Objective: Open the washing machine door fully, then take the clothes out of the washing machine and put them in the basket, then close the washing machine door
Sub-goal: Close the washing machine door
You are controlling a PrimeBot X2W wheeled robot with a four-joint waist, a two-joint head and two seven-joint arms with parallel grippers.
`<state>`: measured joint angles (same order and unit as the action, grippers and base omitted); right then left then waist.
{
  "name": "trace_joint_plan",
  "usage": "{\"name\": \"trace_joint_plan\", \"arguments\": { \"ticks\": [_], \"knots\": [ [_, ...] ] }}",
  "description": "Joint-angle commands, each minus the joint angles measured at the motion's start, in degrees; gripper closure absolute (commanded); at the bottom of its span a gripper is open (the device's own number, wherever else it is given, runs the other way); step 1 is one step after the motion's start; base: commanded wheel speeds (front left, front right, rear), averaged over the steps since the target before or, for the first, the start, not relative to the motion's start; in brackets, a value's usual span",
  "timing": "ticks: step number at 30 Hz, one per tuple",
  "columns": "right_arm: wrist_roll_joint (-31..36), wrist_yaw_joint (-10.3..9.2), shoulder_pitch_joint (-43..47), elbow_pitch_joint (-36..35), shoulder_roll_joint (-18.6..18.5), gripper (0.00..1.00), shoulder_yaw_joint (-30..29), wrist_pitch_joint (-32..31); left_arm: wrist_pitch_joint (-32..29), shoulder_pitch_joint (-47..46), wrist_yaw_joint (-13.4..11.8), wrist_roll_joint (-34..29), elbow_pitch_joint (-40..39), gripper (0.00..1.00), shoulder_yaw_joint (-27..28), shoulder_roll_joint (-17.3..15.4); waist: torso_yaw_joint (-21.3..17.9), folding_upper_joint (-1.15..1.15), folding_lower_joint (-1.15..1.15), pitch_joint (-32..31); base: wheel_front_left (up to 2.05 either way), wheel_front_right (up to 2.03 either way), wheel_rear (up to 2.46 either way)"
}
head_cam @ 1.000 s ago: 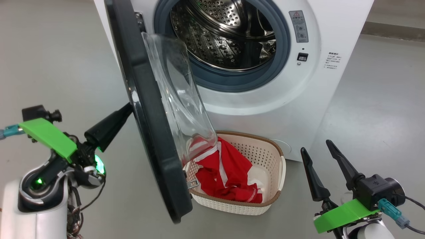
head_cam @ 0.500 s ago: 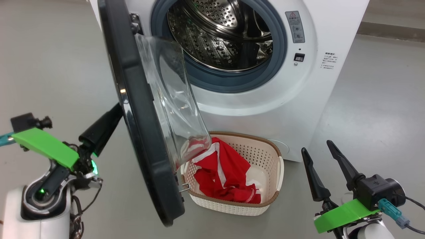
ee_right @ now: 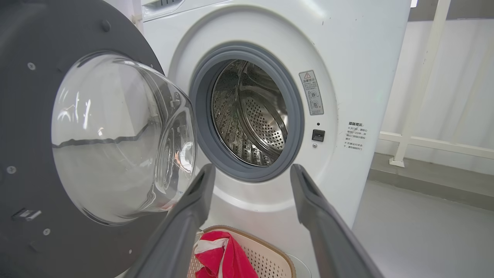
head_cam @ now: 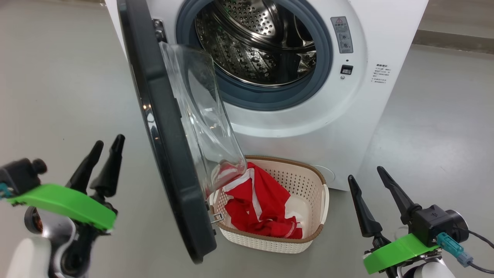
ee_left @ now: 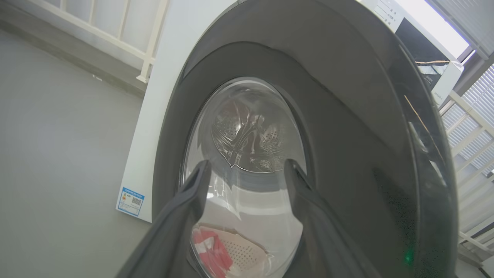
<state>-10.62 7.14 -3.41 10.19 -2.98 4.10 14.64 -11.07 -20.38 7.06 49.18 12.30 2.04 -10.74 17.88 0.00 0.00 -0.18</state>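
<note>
Your round washing machine door (head_cam: 162, 127), with its glossy black rim and clear bulging glass bowl, stands partly open and edge-on to the head camera, much as it did a second ago. What differs is your left claw (head_cam: 109, 141). A second ago its dark fingers were pressed together with the tip against the door's outer face. Now it sits back from the door, apart from the rim, with its fingers spread wide and nothing between them. In the left wrist view, the door (ee_left: 347, 116) lies straight ahead of that claw (ee_left: 247, 164), and the glass bowl shows between the two fingers.

The bright red clothes with white stripes (head_cam: 258, 204) lie in the cream-white perforated basket with a brown rim (head_cam: 266, 243). The basket stands on the floor between your two claws, just beyond the door's lower edge and against the foot of the big white washing machine (head_cam: 347, 116). The perforated steel drum (head_cam: 254, 42) is open to view.

Your right claw (head_cam: 365, 173) hangs wide and empty as before, right of the basket.
</note>
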Motion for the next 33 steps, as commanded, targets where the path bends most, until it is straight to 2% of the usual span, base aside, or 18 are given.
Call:
{"name": "trace_joint_plan", "arguments": {
  "ticks": [1,6,9,11,17,21,33],
  "knots": [
    [-0.5,0.35,-0.7,-1.3,0.0,0.0,1.1,0.4,1.3,-0.5,0.4,-1.4,-2.1,0.0,1.1,-2.6,-0.1,0.0,0.0,0.0,0.0,0.0,0.0],
    [-0.1,0.35,-0.9,-1.3,0.0,0.0,1.5,0.4,14.3,1.7,0.4,-10.9,-3.4,0.0,-7.0,-7.3,-0.7,0.0,0.0,0.2,0.0,0.0,0.0],
    [-0.1,0.35,-0.9,-1.3,0.0,0.0,1.5,0.4,21.0,2.3,0.4,-15.5,-2.0,0.0,-8.7,-8.9,-1.0,0.0,0.0,0.3,0.0,0.0,0.0],
    [0.0,0.35,-0.8,-1.4,0.0,0.0,1.4,0.4,23.4,2.6,0.2,-18.1,-1.1,0.0,-9.2,-9.3,-1.2,0.0,0.0,0.4,0.0,0.0,0.0],
    [0.1,0.35,-0.8,-1.8,0.0,0.0,1.2,0.4,25.7,4.3,-2.0,-23.7,-0.9,0.0,-9.4,-8.8,-1.6,0.0,0.0,1.2,0.0,0.0,0.0],
    [0.1,0.35,-1.0,-1.9,0.0,0.0,1.1,0.4,26.0,5.9,-3.5,-25.2,-2.5,0.0,-7.6,-6.7,-1.7,0.0,0.0,1.7,0.0,0.0,0.0],
    [-0.2,0.35,-1.1,-1.8,0.0,0.0,1.0,0.4,26.1,10.7,-3.6,-30.7,-4.7,0.0,-4.1,-2.0,-1.8,0.0,0.0,1.6,0.0,0.0,0.0]
  ]
}}
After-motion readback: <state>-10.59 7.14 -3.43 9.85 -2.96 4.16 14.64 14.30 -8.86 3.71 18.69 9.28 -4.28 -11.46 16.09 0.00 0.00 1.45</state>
